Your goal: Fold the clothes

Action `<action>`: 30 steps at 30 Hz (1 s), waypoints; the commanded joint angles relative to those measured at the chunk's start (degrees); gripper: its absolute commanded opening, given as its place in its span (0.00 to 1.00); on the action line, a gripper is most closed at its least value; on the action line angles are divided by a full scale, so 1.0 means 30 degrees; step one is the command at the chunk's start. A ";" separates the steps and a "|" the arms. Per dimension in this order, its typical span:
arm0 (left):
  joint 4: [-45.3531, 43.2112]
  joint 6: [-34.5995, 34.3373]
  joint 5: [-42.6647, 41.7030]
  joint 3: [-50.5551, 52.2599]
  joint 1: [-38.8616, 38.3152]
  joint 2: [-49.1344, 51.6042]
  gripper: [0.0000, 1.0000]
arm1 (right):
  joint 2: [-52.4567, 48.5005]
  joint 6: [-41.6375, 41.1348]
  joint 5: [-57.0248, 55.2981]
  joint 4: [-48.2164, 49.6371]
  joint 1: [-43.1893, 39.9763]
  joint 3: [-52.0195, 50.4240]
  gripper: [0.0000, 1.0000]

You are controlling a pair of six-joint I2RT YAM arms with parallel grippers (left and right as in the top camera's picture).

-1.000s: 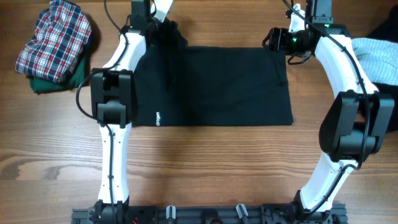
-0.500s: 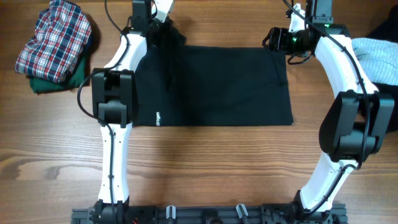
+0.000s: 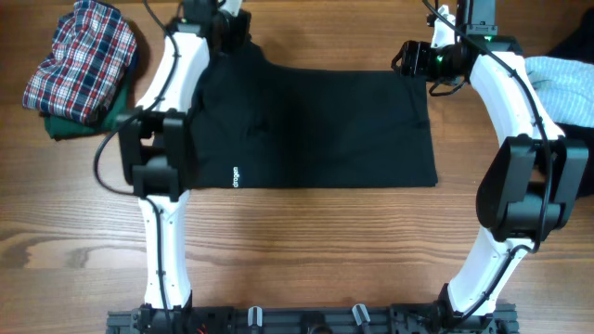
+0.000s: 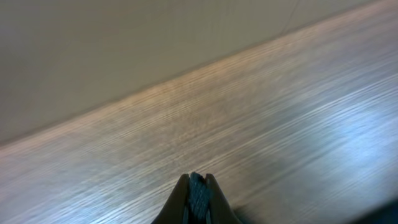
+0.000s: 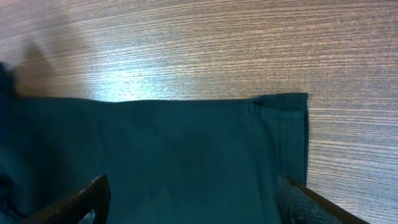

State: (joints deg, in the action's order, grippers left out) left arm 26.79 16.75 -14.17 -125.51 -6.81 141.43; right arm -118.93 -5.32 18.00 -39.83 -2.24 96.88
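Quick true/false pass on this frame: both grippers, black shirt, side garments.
1. The left gripper is shut on a pinch of the black T-shirt. True.
2. The right gripper is clamped on the shirt's far corner. False: its jaws stand open over that corner and hold nothing.
3. The plaid garment lies on top of the green garment. True.
4. The light blue garment sits beside the plaid one. False: it is at the opposite edge of the table, by the right arm.
5. The shirt's white logo is on the right arm's side. False: it is beside the left arm.
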 commanded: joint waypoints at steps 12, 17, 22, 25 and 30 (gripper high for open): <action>0.9289 -0.0248 0.0248 -0.0066 -0.0036 -0.3752 0.04 | 0.0182 -0.0211 0.0525 -0.0131 0.0051 0.0102 0.85; 1.1890 -0.0248 0.0240 -0.0066 -0.0036 -0.3752 0.04 | 0.0182 -0.0219 0.0525 -0.0175 0.0051 0.0102 0.85; 1.4666 -0.0335 0.0233 -0.0066 -0.0036 -0.3752 0.04 | 0.0182 -0.0226 0.0539 -0.0182 0.0051 0.0102 0.85; 1.6050 -0.0750 0.0240 -0.0058 -0.0036 -0.3752 0.04 | 0.0175 -0.0211 0.0794 -0.0175 0.0051 0.0102 0.85; 1.7121 -0.0743 0.0240 -0.0058 -0.0036 -0.3752 0.08 | 0.0182 -0.0211 0.0889 -0.0175 0.0051 0.0102 0.85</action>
State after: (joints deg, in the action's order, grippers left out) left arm 77.32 15.46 -13.34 -125.54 -6.81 131.48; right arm -118.93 -5.32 19.14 -40.29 -2.24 96.88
